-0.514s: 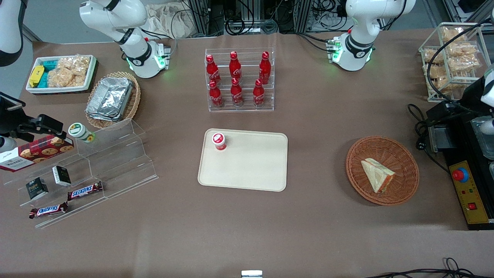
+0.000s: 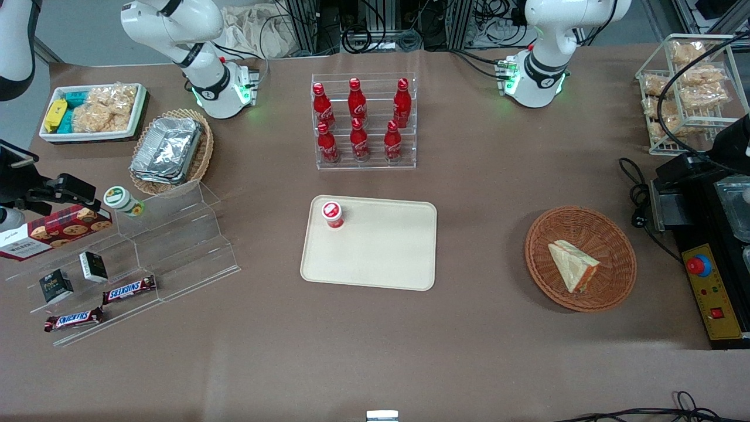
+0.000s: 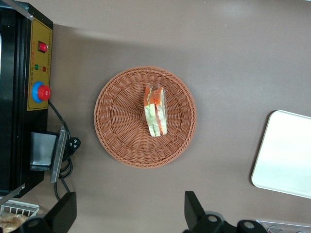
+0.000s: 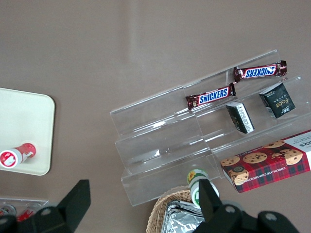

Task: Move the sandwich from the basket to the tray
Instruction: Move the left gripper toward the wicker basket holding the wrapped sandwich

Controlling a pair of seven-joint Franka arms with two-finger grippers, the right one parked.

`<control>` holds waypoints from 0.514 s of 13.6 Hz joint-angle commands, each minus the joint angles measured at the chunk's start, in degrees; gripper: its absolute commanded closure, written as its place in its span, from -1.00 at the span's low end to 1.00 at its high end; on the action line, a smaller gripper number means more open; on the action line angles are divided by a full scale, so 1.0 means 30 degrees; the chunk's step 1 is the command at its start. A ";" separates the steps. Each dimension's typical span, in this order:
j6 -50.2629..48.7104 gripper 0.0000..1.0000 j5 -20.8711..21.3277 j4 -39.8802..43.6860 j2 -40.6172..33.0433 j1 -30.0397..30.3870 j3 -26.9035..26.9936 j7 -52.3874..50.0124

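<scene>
The sandwich (image 2: pixel 573 266) lies in the reddish-brown wicker basket (image 2: pixel 539 234), toward the working arm's end of the table. The wrist view shows the sandwich (image 3: pixel 155 110) in the middle of the basket (image 3: pixel 116 116), orange filling edge up. My left gripper (image 3: pixel 129 216) is open and empty, high above the table. It hangs over bare tablecloth just farther from the front camera than the basket. The cream tray (image 2: pixel 381 258) lies mid-table, and its corner also shows in the wrist view (image 3: pixel 286 155). In the front view only a dark part of the arm (image 2: pixel 732 143) shows at the edge.
A red-capped bottle (image 2: pixel 333 214) stands on the tray's corner. A black control box with a red button (image 2: pixel 712 293) and a cabled box (image 2: pixel 674 205) sit beside the basket. A rack of red bottles (image 2: pixel 363 123) stands farther from the camera than the tray.
The left arm has shifted toward the edge of the front view, so its white part no longer shows. The sandwich, basket and tray have not moved.
</scene>
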 commanded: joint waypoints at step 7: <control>0.1989 -1.00 -0.0937 -0.0875 0.4326 0.0230 0.0075 -0.0090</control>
